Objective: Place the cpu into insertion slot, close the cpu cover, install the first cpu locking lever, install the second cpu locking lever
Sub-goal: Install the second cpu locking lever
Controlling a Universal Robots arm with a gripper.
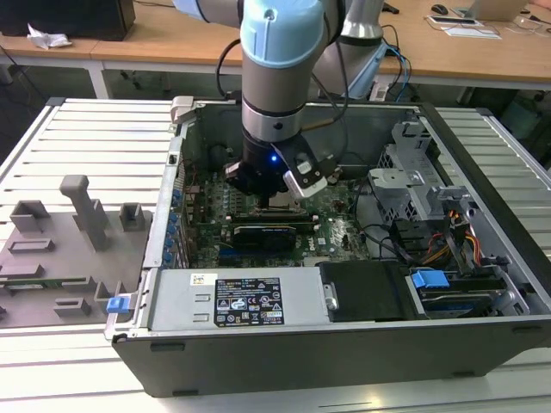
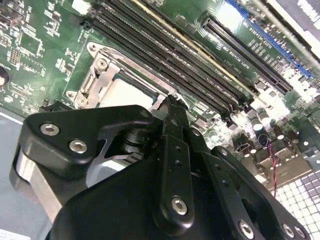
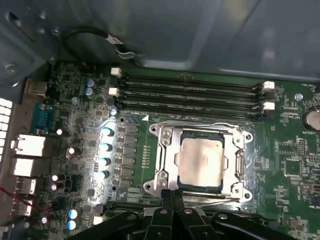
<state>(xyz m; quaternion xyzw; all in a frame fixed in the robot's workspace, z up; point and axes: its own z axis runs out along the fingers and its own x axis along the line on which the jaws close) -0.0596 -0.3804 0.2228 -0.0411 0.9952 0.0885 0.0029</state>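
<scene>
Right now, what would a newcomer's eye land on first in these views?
The blue-capped arm plunging into the open computer case in the exterior view. Next, in the first wrist view, the silver cpu seated in its socket with the cpu cover framing it, beside the black memory slots. The gripper sits at the cover's edge.

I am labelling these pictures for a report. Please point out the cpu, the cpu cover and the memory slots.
cpu (image 3: 201, 161): first wrist view, middle of its silver-grey top.
cpu cover (image 3: 167, 156): first wrist view, one side bar of the metal frame beside the chip.
memory slots (image 3: 190, 95): first wrist view, middle of the long black rows.
</scene>
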